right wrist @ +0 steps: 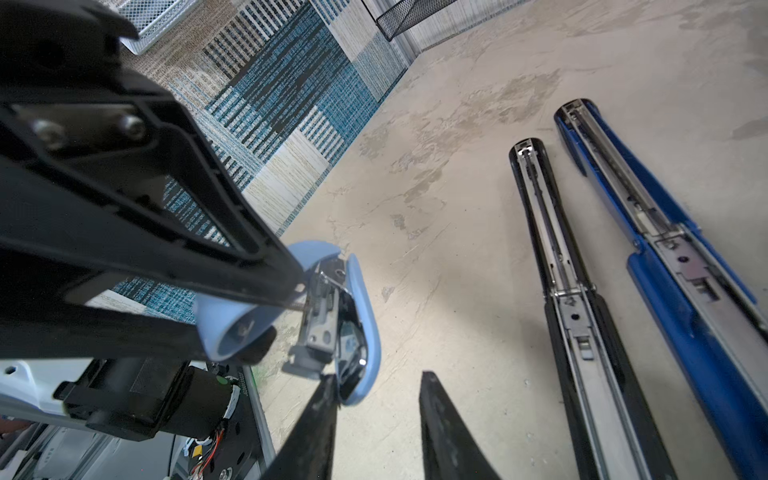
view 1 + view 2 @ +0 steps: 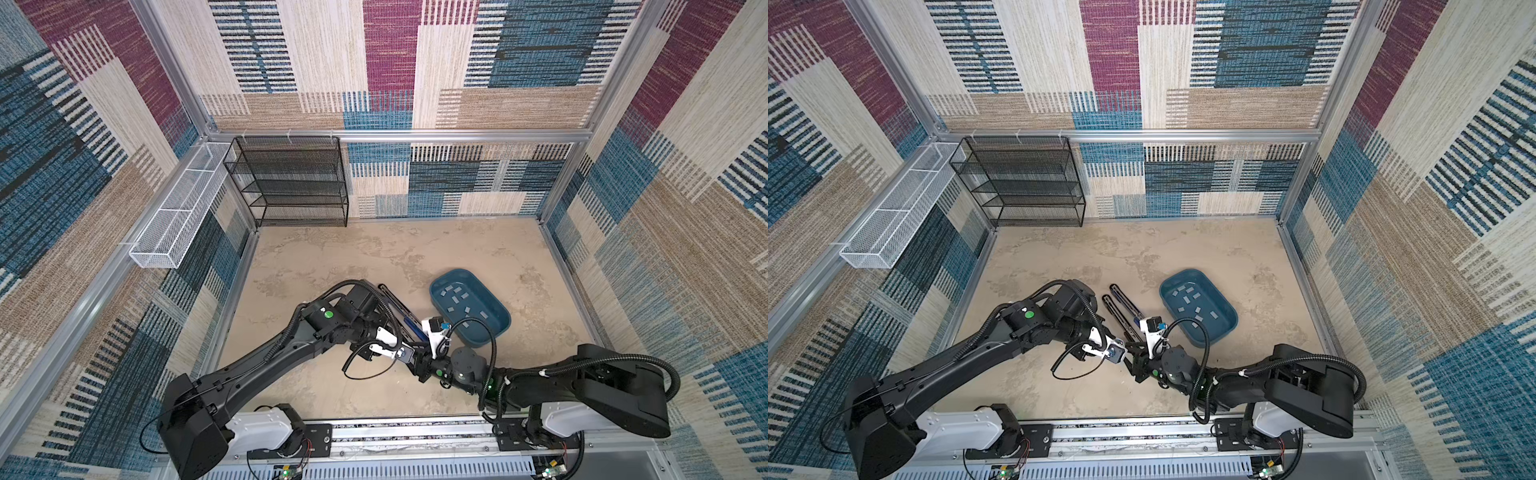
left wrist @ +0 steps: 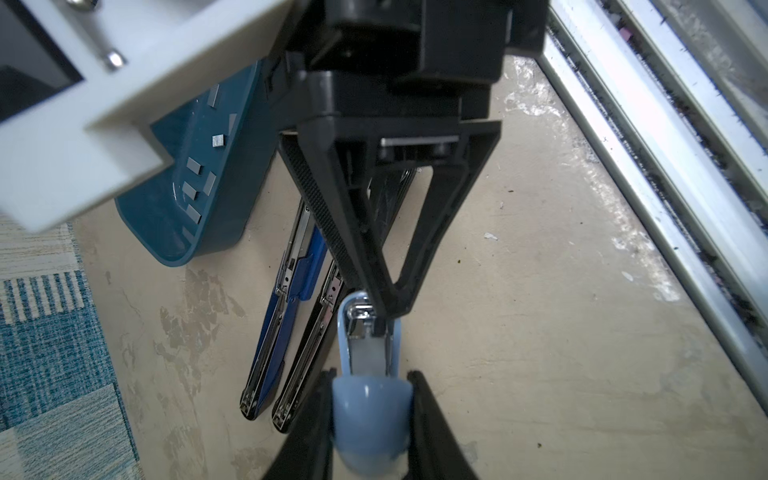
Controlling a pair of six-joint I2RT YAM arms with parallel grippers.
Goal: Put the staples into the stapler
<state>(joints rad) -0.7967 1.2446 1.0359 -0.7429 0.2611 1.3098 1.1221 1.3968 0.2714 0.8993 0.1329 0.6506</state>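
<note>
- Counting three staplers: light-blue stapler [image 3: 370,401], black stapler [image 1: 552,249], blue stapler [image 1: 669,237]; roughly ten staples [image 3: 217,140].
- Tip to tip: left fingers [image 3: 307,436] clamped the light-blue stapler, right fingers [image 1: 444,424] stood apart.

So in both top views the left gripper [image 3: 372,372] and right gripper [image 3: 388,305] crowd right over the light-blue stapler [image 3: 370,407] and we barely see it, they also cover the near ends of the black stapler [image 2: 1115,311] and blue stapler [image 2: 1125,300], and the staples [image 2: 1185,298] in the tray [image 2: 1223,324] are just tiny specks to us.
</note>
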